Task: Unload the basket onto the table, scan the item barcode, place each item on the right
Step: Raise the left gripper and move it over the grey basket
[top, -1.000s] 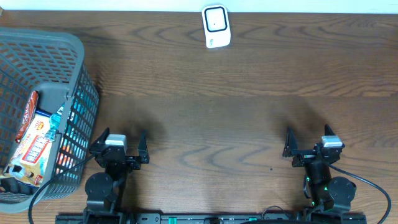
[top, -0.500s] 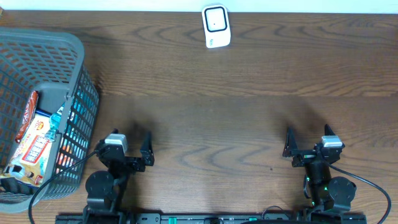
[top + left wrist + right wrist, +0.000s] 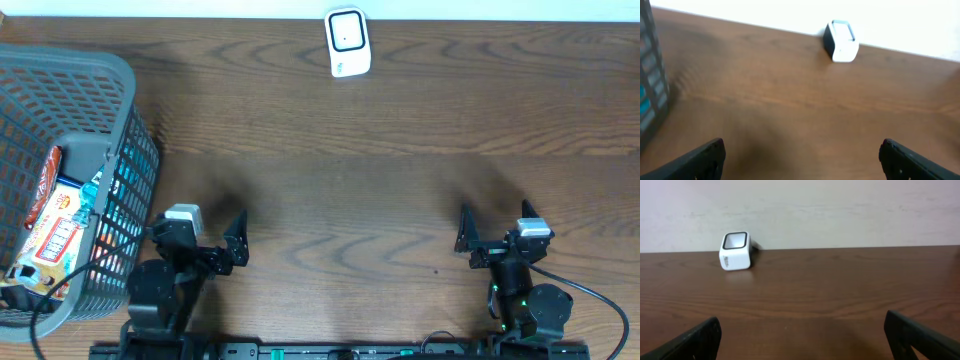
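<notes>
The table is carrying a grey basket at its left edge, with snack packs lying inside behind its mesh wall. The left gripper is sitting just beside that wall, the right gripper well apart; both are gaping wide, holding nothing. The scanner is standing at the far edge
</notes>
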